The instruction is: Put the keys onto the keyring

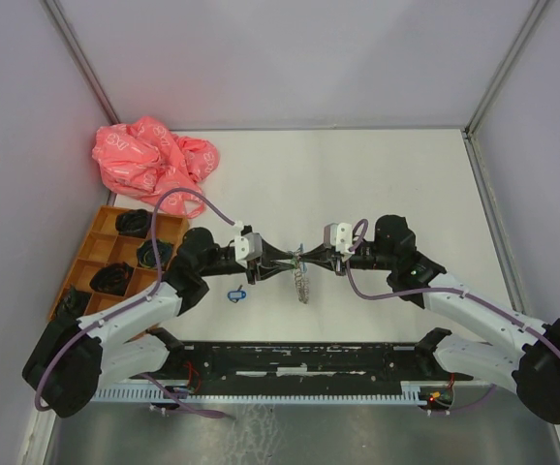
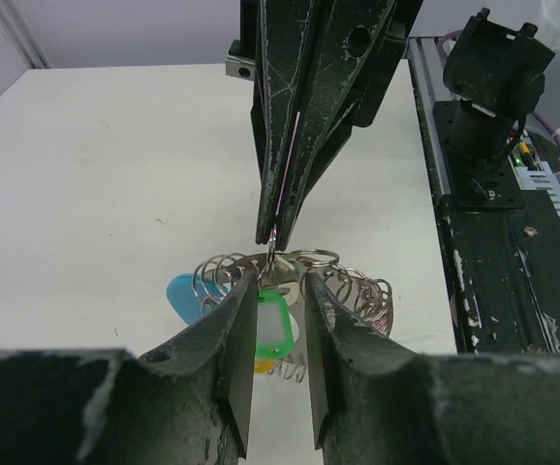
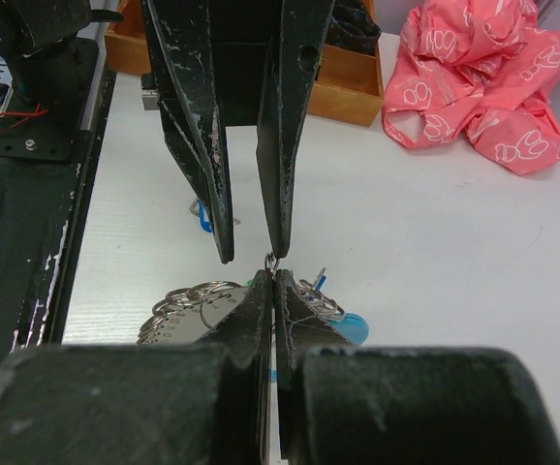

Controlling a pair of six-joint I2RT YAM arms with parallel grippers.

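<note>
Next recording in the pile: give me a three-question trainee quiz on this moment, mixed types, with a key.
1. True or false: the right claw stands wide open.
2. In the left wrist view, what shows between the fingers of the left claw? A. pink bag B. green tag C. orange tray
3. Fill in: the loose key lying alone on the table has a ____ tag.
Key: 1 false, it is shut on a wire ring; 2 B; 3 blue.
</note>
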